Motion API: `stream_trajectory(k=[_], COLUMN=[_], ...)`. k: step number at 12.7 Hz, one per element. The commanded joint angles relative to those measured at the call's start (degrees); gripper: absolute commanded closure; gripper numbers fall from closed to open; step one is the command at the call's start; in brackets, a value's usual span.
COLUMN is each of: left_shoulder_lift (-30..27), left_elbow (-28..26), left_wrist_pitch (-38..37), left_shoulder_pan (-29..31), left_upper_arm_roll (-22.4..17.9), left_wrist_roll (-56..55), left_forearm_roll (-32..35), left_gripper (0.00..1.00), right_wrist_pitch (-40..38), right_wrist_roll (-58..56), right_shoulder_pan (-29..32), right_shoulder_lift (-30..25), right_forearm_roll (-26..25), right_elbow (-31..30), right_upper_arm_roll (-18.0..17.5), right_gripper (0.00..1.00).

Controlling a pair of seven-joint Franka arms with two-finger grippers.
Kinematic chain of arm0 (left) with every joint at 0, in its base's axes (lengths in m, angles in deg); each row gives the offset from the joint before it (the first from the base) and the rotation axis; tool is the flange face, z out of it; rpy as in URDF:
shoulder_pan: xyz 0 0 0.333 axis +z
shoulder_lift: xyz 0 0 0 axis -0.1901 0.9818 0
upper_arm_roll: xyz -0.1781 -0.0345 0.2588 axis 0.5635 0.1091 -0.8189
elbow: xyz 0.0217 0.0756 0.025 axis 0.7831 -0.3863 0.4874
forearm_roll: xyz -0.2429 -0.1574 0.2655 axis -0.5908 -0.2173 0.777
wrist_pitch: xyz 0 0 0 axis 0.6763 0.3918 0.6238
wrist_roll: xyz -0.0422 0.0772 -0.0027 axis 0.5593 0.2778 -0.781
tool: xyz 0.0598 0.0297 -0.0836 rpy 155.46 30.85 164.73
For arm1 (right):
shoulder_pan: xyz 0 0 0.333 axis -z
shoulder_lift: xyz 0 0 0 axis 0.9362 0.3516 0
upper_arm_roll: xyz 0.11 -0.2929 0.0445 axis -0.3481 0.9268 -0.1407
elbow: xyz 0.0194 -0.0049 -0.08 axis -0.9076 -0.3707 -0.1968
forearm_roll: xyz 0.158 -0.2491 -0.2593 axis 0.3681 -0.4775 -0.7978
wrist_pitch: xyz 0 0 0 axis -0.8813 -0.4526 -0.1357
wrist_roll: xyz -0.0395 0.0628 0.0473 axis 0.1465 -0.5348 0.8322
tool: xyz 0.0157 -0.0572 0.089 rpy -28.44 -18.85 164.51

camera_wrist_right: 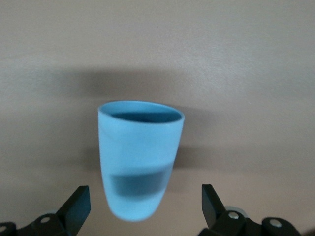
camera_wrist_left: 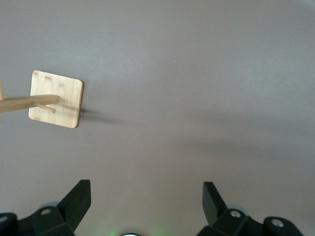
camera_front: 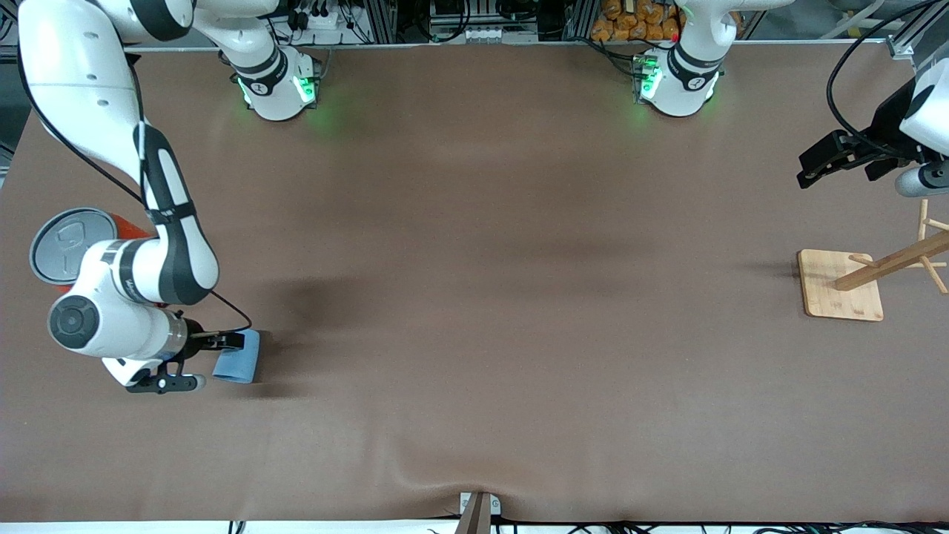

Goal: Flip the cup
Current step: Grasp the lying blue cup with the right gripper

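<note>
The light blue cup (camera_front: 237, 356) lies on its side on the brown table, toward the right arm's end. In the right wrist view the cup (camera_wrist_right: 139, 157) has its base toward the gripper and its open mouth pointing away. My right gripper (camera_front: 213, 362) is open, with the cup's base between its spread fingers (camera_wrist_right: 78, 201), and neither finger touches the cup. My left gripper (camera_front: 808, 174) is open and empty, held in the air at the left arm's end of the table, and it also shows in the left wrist view (camera_wrist_left: 146, 196).
A large orange can with a grey lid (camera_front: 70, 241) stands beside the right arm, partly hidden by it. A wooden stand with pegs on a square base (camera_front: 841, 285) sits at the left arm's end and shows in the left wrist view (camera_wrist_left: 55, 98).
</note>
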Motion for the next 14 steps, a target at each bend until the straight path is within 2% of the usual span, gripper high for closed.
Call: stream_trajectory(k=[1, 7, 10, 14], left_shoulder_lift=[0.9, 1.6, 2.7, 4.4], left_elbow=[0.5, 0.5, 0.1, 0.3], left_wrist_pitch=[1.1, 3.5, 4.3, 4.6], left_shoulder_pan=[-0.2, -0.5, -0.6, -0.7], left_upper_arm_roll=[0.2, 0.6, 2.1, 4.2], left_wrist_roll=[1.1, 0.8, 1.1, 1.2], left_forearm_roll=[-0.2, -0.2, -1.2, -1.9], left_gripper=[0.00, 0.00, 0.00, 0.00], right_wrist_pitch=[0.8, 7.4, 11.5, 17.9], right_wrist_roll=[-0.2, -0.1, -0.1, -0.8], right_shoulder_pan=[-0.1, -0.4, -0.7, 0.2], right_shoulder_lift=[1.4, 1.5, 1.9, 1.3], right_forearm_roll=[-0.5, -0.6, -0.6, -0.5], right_elbow=[1.4, -1.3, -1.8, -7.0], right_upper_arm_roll=[-0.4, -0.3, -0.3, -0.3], right_gripper=[0.00, 0.00, 0.00, 0.00])
